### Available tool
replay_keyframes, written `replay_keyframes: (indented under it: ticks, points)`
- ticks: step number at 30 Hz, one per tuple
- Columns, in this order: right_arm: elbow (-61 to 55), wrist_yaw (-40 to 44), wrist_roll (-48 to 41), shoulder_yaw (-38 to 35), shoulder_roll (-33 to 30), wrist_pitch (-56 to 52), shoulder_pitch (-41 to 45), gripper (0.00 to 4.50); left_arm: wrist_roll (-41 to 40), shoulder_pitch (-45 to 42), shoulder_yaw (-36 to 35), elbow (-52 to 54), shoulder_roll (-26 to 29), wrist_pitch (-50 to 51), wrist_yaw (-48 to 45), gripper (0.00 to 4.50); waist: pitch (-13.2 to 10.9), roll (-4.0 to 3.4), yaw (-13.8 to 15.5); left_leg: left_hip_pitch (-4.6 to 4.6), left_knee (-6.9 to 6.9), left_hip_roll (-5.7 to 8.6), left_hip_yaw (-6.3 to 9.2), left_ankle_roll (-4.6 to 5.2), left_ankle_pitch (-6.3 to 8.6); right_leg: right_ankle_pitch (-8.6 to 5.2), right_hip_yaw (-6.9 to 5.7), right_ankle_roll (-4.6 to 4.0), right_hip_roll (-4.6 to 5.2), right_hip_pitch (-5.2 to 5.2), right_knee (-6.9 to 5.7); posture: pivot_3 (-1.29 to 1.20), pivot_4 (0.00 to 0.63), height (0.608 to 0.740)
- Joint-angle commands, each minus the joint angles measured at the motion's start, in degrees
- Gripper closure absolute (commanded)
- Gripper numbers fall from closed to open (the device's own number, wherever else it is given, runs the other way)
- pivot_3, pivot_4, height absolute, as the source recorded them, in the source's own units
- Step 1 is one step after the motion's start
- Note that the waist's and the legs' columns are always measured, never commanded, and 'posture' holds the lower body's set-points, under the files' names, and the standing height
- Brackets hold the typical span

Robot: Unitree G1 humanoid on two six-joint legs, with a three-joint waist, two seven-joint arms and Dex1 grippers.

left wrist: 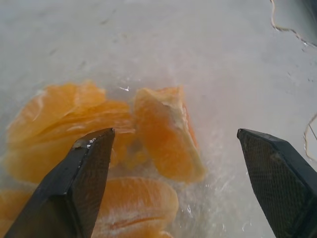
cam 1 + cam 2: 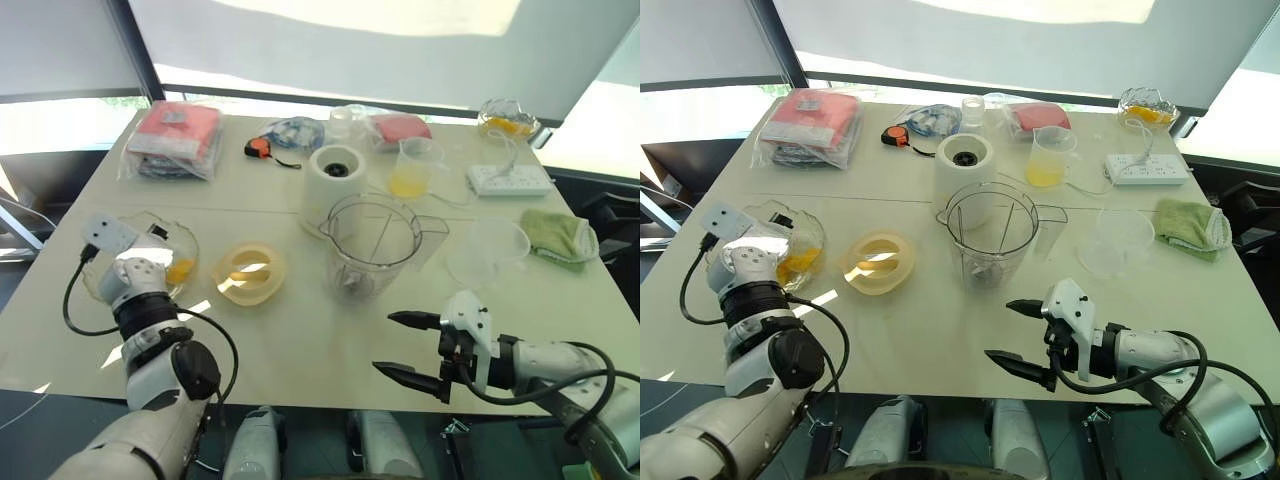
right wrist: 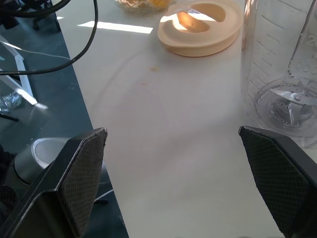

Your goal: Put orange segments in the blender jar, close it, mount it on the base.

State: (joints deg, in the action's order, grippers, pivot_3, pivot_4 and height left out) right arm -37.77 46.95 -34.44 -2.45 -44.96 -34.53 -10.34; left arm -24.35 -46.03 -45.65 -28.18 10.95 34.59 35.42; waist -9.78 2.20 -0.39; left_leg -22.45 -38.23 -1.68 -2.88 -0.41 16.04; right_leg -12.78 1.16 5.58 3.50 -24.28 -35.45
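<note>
While the left pincer [image 1: 173, 144] hangs spread wide over the orange segments [image 1: 166, 134], gripping none, they lie heaped in a shallow clear bowl [image 2: 100, 290] at the surface's [image 2: 300, 350] left edge. The right pincer [image 2: 410, 347] gapes empty near the front edge. Just beyond stands the blender jar [image 2: 375, 245], uncapped, its cream lid [image 2: 250, 272] lying beside it, the white base [image 2: 335, 180] close behind.

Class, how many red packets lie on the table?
2. A big packet lies at the table's far left corner; a small packet lies at the far edge, behind the base.
</note>
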Motion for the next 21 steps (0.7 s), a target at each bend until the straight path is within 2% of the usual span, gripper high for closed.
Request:
replay_keyframes:
  ticks: [1,9,15,18,21]
  points:
    - [-1.23,-0.25,-0.19,-0.71,0.36,0.73,0.11,0.00,0.03,-2.29,1.51,-4.81,1.62,-5.30,-2.12,0.25,0.00,0.00,0.01,0.00,0.00,0.00,0.00,0.00,0.00,0.00,0.00,0.00,0.00,0.00,0.00,0.00,0.150,0.740]
    - [-1.50,-1.01,0.00,-0.82,0.48,0.89,-0.07,0.00,-2.03,-4.09,0.97,-13.53,3.08,-9.91,-3.06,0.25,0.01,0.00,0.08,0.01,-0.01,0.01,0.00,0.00,0.00,0.01,-0.01,0.01,0.01,0.02,0.00,0.00,0.150,0.740]
    - [-1.78,-1.33,-0.07,-1.14,0.46,0.95,-0.44,0.00,-2.76,-3.80,1.57,-14.58,3.55,-10.55,-1.91,0.25,0.02,-0.02,0.21,0.05,-0.02,0.00,0.02,-0.04,-0.02,0.01,-0.03,0.01,0.01,0.05,-0.08,0.00,0.150,0.740]
    - [-1.78,-1.29,-0.16,-1.24,0.34,0.84,-0.42,0.00,-2.87,-3.58,1.91,-14.77,3.71,-11.05,-1.67,1.05,0.02,-0.02,0.28,0.05,-0.02,0.00,0.02,-0.04,-0.03,0.01,-0.03,0.01,0.01,0.05,-0.08,0.00,0.150,0.740]
    - [-1.75,-1.24,-0.14,-1.42,0.28,0.91,-0.54,0.00,-2.68,-3.23,2.29,-14.79,3.69,-11.44,-1.55,2.62,0.02,-0.01,0.54,0.04,-0.02,0.00,0.02,-0.04,-0.03,0.01,-0.03,0.01,0.01,0.05,-0.06,0.00,0.150,0.740]
